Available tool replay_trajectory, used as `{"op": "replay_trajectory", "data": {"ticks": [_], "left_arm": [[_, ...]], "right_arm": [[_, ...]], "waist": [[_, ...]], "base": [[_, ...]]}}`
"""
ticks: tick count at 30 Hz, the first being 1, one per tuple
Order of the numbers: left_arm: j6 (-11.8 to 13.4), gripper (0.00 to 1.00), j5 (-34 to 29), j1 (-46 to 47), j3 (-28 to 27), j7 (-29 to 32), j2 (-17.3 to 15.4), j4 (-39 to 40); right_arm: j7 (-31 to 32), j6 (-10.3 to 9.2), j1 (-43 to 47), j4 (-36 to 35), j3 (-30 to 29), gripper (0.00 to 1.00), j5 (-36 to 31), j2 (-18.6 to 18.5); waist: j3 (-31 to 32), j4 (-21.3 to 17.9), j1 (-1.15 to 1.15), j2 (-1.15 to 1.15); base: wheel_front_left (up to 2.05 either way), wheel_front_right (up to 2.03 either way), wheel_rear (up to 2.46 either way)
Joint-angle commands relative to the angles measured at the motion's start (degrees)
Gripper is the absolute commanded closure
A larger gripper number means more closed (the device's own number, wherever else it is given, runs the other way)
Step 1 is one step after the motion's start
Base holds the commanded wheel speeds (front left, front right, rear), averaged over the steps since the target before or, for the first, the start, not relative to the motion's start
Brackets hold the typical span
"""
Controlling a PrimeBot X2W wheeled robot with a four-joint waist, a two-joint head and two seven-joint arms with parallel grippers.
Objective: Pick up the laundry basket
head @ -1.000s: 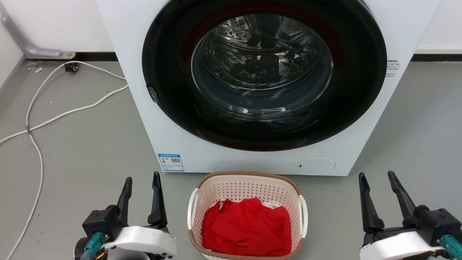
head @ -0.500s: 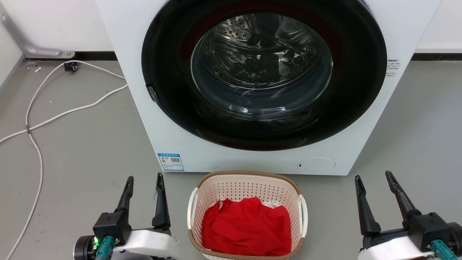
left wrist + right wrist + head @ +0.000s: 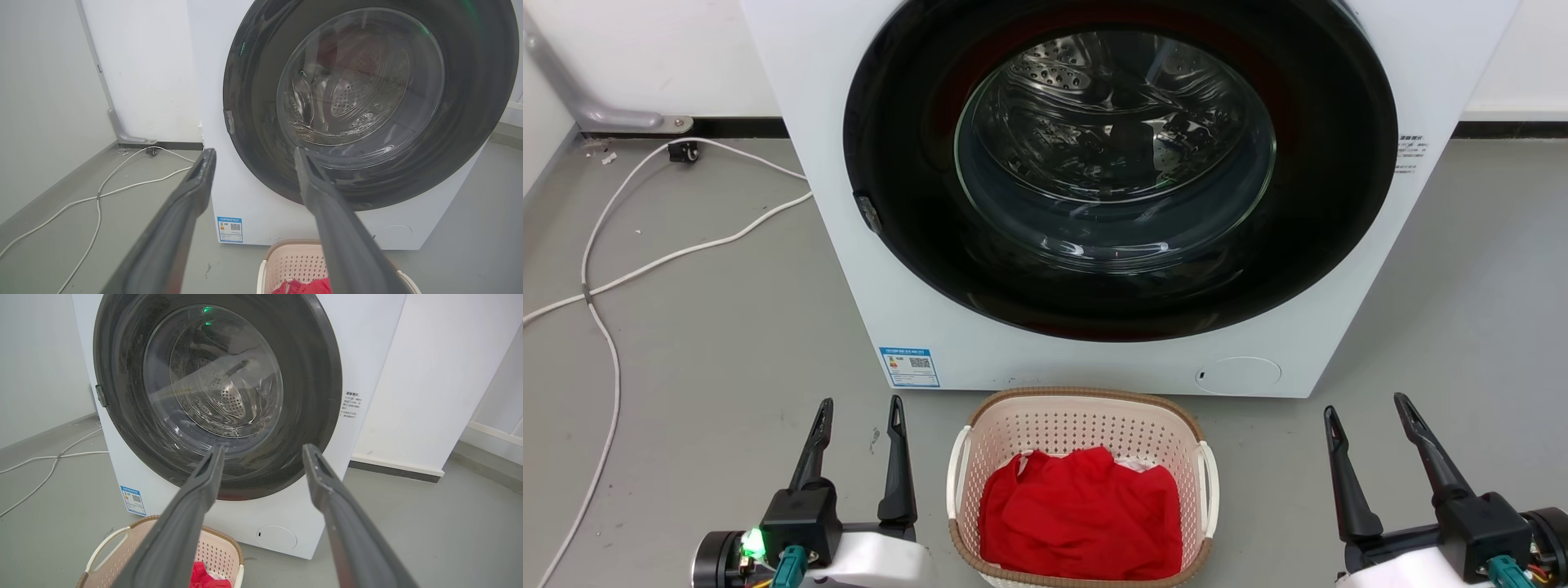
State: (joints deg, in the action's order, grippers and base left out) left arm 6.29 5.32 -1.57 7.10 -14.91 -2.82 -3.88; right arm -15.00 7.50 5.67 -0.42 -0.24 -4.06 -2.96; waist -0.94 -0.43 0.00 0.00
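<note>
The laundry basket (image 3: 1086,426) sits on the grey floor (image 3: 711,343) just in front of the front-loading washing machine (image 3: 837,204), centred under its closed glass door, with a red garment (image 3: 1082,514) heaped inside. The left gripper (image 3: 861,404) hangs just beside the basket's left white handle (image 3: 953,482), jaws spread and empty. The right gripper (image 3: 1365,406) stands further out from the right white handle (image 3: 1211,482), jaws likewise spread on nothing. Both point away towards the machine. Flanking the basket this way looks like preparation for a two-handed lift, one open gripper for each handle. The right arm seems to have more ground to close. A white cable (image 3: 686,253) trails over the floor at the far left, well apart from the basket
</note>
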Motion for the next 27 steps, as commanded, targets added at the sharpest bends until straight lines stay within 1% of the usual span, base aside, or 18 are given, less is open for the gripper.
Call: {"op": "replay_trajectory", "data": {"ticks": [1, 13, 27], "left_arm": [[0.2, 0.00, -0.5, -0.5, 0.0, -0.4, -0.1, 0.2], [0.3, 0.00, -0.6, -0.5, 0.1, -0.4, -0.1, -0.2], [0.2, 0.00, -0.5, -0.5, 0.0, -0.4, -0.1, -0.1]], "right_arm": [[-0.2, -0.02, 0.6, 0.2, -0.2, 0.00, 0.3, 0.2], [-0.2, -0.02, 0.4, 1.2, -0.4, 0.00, 2.0, 0.2], [-0.2, -0.02, 0.3, 1.3, 0.0, 0.00, 2.2, 0.2]], "waist": [[0.0, 0.0, 0.00, 0.00], [-0.1, 0.1, 0.00, 0.00], [-0.5, 0.1, 0.00, 0.00]], "base": [[0.00, 0.00, 0.00], [0.00, 0.00, 0.00], [0.00, 0.00, 0.00]]}}
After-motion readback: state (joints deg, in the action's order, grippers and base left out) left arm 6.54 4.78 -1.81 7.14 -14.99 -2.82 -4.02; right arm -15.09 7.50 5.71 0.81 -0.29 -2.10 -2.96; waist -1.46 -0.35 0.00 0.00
